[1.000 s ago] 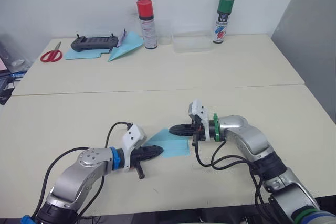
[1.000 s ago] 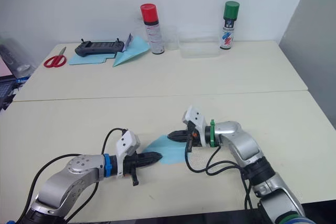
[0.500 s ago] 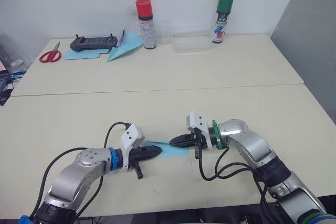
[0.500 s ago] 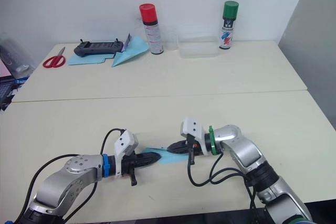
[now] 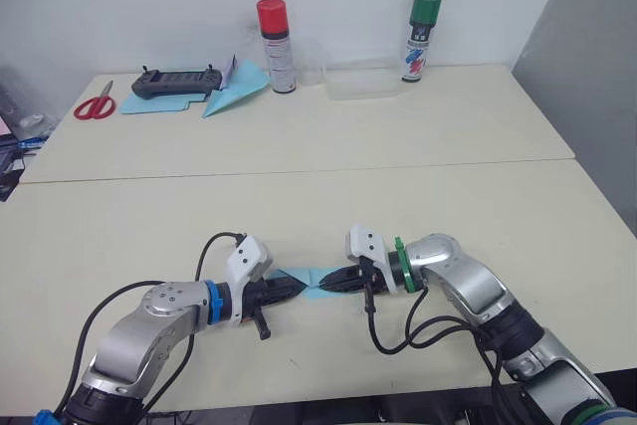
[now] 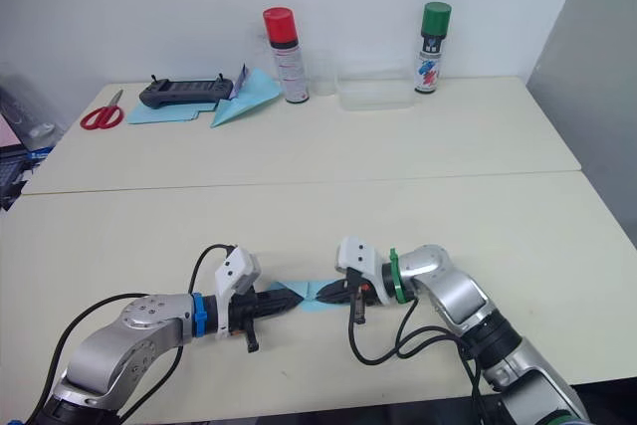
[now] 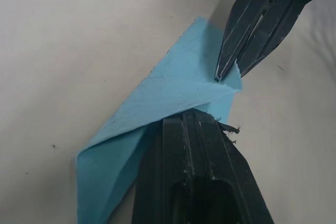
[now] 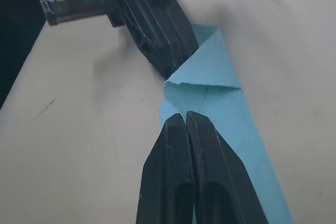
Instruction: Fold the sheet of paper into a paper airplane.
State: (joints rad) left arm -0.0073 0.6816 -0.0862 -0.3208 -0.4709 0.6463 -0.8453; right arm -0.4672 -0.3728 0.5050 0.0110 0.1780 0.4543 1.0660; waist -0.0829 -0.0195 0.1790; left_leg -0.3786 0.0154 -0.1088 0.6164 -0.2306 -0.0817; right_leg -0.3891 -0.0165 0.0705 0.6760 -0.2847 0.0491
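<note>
White wall backs a pale cream surface (image 5: 468,196) made of two tables pushed together, with a seam running across the middle. Near the front edge lies the sheet of paper (image 7: 173,90), light blue and folded into a narrow pointed shape, flat on the surface between the two arms. The left end effector (image 5: 295,289) reaches in from the robot's left, its two black fingers pressed together and resting on the near end of the paper; in the left wrist view a folded flap lies over their tips. The right end effector (image 5: 330,282) reaches in from the right, its fingers also pressed together, tips touching the paper's torn-looking edge close to the left tips. Whether either end effector actually pinches a layer of paper is hard to tell, since the fingers seem to press down on it rather than grip it. Along the back of the surface, well apart from the arms, stand a red-capped spray can (image 5: 276,45) and a green-capped spray can (image 5: 422,35), with a clear plastic box (image 5: 358,79) between them. Further to the robot's left lie a light blue paper dart (image 5: 237,91), a black controller (image 5: 177,81) on a flat blue sheet (image 5: 159,104), and red-handled scissors (image 5: 94,106).
</note>
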